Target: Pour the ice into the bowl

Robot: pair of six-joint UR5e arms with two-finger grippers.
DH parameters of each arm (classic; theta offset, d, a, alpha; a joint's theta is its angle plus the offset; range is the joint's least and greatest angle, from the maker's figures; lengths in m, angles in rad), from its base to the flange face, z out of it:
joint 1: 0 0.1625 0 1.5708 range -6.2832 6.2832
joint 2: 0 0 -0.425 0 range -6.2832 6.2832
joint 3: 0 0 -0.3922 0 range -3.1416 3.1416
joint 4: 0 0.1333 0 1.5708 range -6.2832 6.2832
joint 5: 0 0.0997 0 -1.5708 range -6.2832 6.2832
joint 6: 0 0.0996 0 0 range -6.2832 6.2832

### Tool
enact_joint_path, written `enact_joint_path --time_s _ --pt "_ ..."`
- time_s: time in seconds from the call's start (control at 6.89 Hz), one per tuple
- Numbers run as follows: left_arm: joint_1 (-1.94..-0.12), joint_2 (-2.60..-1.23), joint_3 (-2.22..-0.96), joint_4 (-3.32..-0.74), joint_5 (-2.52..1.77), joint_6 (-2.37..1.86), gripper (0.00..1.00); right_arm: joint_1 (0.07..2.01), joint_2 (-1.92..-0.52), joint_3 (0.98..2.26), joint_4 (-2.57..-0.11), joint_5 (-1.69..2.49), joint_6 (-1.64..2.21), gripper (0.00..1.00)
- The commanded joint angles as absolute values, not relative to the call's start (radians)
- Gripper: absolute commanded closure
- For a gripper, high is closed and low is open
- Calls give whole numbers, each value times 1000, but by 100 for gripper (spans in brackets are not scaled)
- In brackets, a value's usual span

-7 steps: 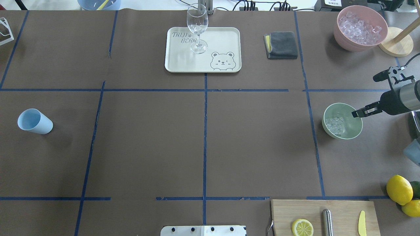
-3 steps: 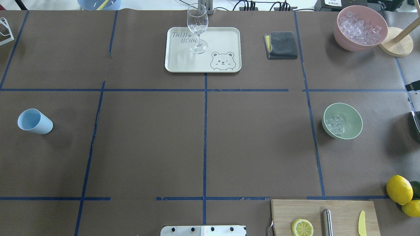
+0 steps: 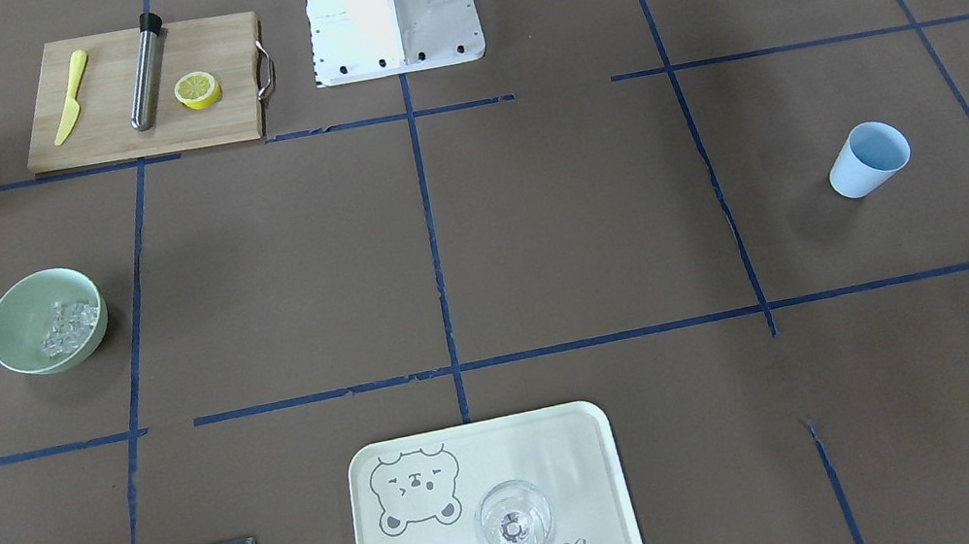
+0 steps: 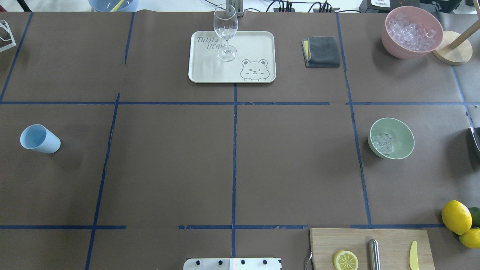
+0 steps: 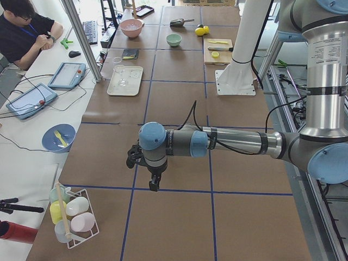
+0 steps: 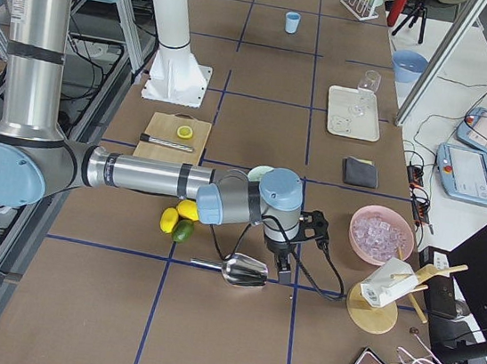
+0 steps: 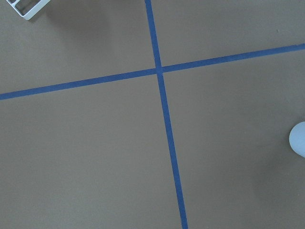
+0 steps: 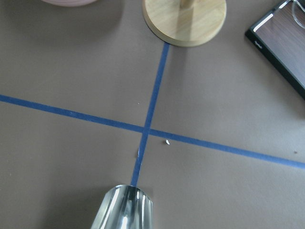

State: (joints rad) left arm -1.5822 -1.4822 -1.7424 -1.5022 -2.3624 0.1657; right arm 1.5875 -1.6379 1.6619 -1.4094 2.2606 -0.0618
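Step in hand, judged: the pour itself looks done. The ice cubes (image 4: 382, 143) lie in a small heap inside the mint-green bowl (image 4: 403, 135), which stands upright on the table. The heap is on the part of the bowl's floor toward table centre.

The right gripper (image 6: 284, 273) shows only in the exterior right view. It points down over the table's right end and is outside both the overhead and front views. Its fingers are apart. A metal scoop (image 6: 245, 272) is just beside it, low at the table, with its handle pointing away from the gripper. The right wrist view shows a shiny end of the scoop at its bottom edge. The scoop is not held, only next to the gripper.

- **Bowl from this gripper:** it lies toward table centre, apart, and is mostly hidden behind the forearm in the side view.
- **Beyond this gripper, away from the robot:** the pink bowl (image 4: 392, 48) of crushed ice and a round wooden base (image 8: 186, 19).

The left gripper (image 5: 154, 182) hangs over bare table at the opposite end, well apart from the bowl. Its fingers are apart. A light blue cup (image 7: 299, 138) is at the edge of its wrist view.

Next move, judged: nothing is left to tip. What remains is to park the empty right gripper, keeping clear of the wooden base and not knocking the bowl.
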Motion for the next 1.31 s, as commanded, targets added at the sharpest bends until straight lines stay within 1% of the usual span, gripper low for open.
enact_joint_path --time_s 0.0,0.44,1.16 --pt "-1582 -1485 -1735 -1497 -2362 166 0 1611 -1672 1706 -1500 2264 -69 0" --pt "-1583 -1480 -1740 -1493 -2362 167 0 1608 -1729 1701 -1499 2391 -55 0" --pt "-1582 -1477 -1721 -1499 -2358 169 0 1577 -1732 1698 -1491 2376 -69 0"
